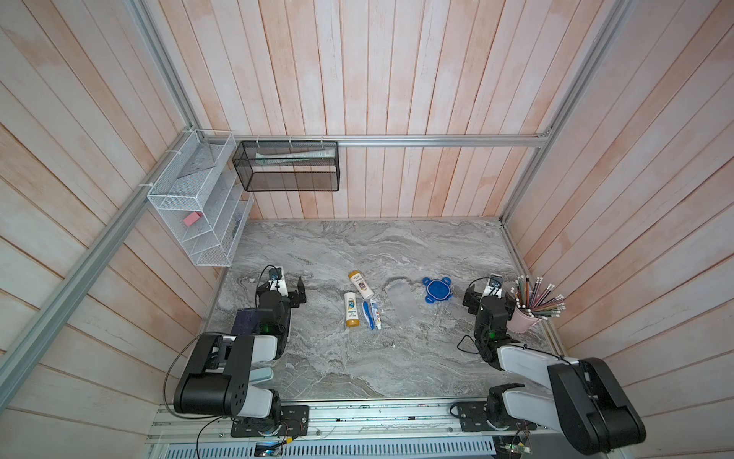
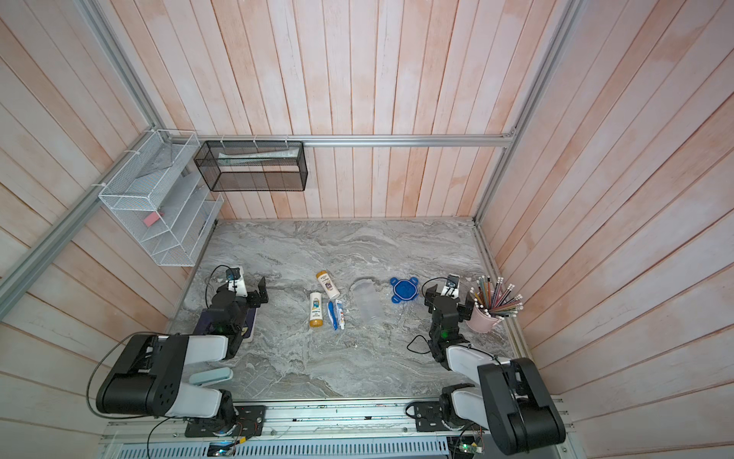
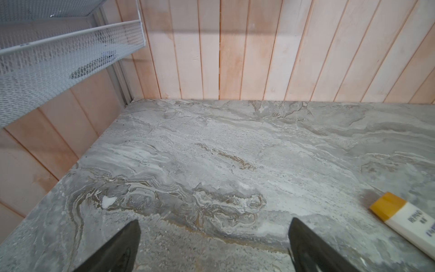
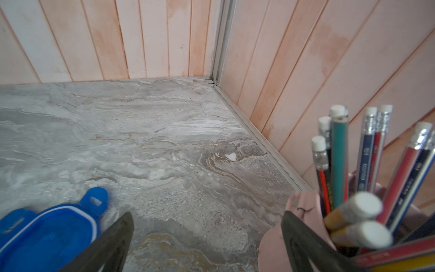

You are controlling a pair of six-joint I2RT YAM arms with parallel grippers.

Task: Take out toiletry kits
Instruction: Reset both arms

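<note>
Two white bottles with orange ends lie side by side mid-table in both top views, one [image 1: 360, 284] angled, the other [image 1: 351, 310] nearer. A blue toothbrush [image 1: 368, 316] and a small white toothpaste tube [image 1: 376, 314] lie just right of them. The clear container [image 1: 403, 302] lies empty on its side beside them, and the blue lid [image 1: 437, 290] sits further right. My left gripper [image 1: 281, 281] [image 3: 214, 221] is open over bare marble, well left of the bottles; one bottle's end [image 3: 404, 223] shows in the left wrist view. My right gripper [image 1: 490, 288] [image 4: 207, 213] is open, empty, between the lid [image 4: 47, 235] and a pencil cup.
A pink cup of pencils [image 1: 525, 318] [image 4: 277, 240] stands close against my right gripper's outer finger. A white mesh rack [image 1: 194, 210] and a black mesh basket [image 1: 286, 167] hang on the back-left walls. A dark blue book [image 1: 246, 320] lies under my left arm.
</note>
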